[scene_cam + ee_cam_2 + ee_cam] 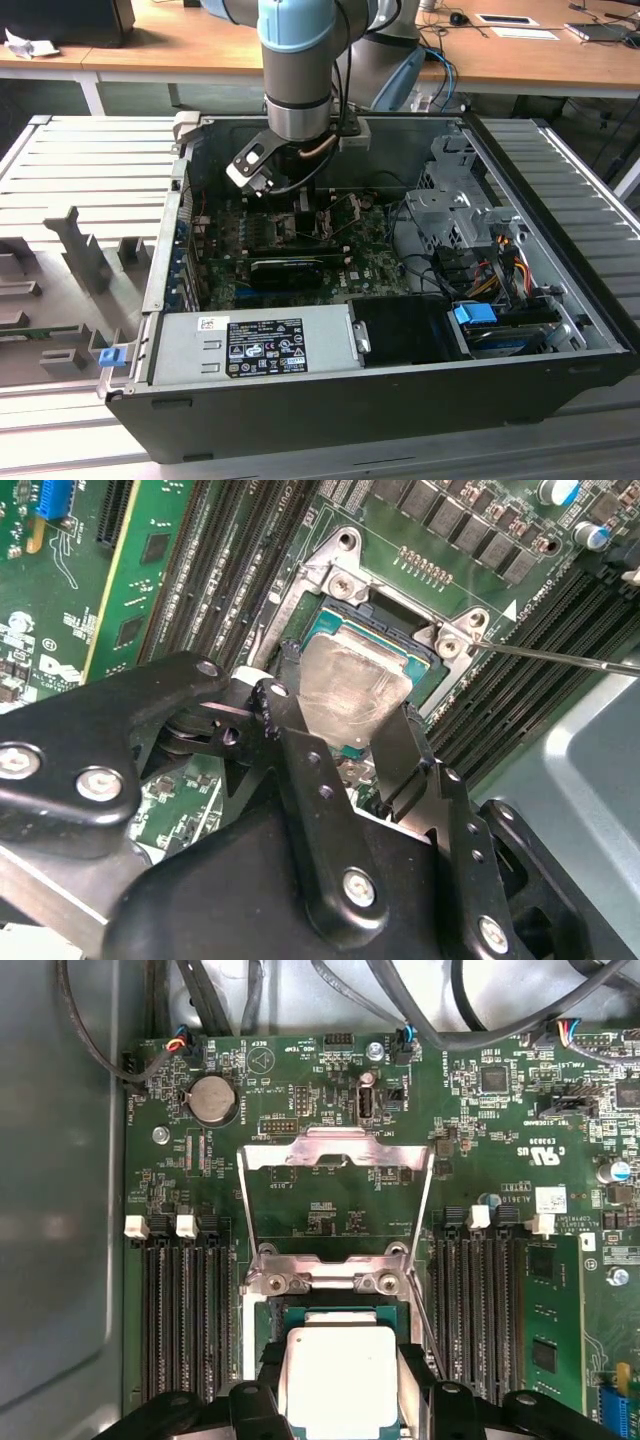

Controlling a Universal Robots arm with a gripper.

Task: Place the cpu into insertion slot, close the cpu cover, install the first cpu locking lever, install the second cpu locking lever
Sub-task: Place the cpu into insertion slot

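In the exterior view the arm (300,70) reaches down into the open computer case (350,415), and its wrist hides what lies beneath it. The power supply (185,350) along the case's front wall carries a black label (267,347); its print cannot be made out. On the green motherboard (500,1120), the cpu cover (335,1152) lies swung back from the insertion slot (340,575). The gripper (341,1358), partly cut off in both wrist views, pinches the cpu (352,692) by two opposite edges directly over the slot. Whether the chip is fully seated cannot be told. A thin wire lever (560,656) juts out beside the slot.
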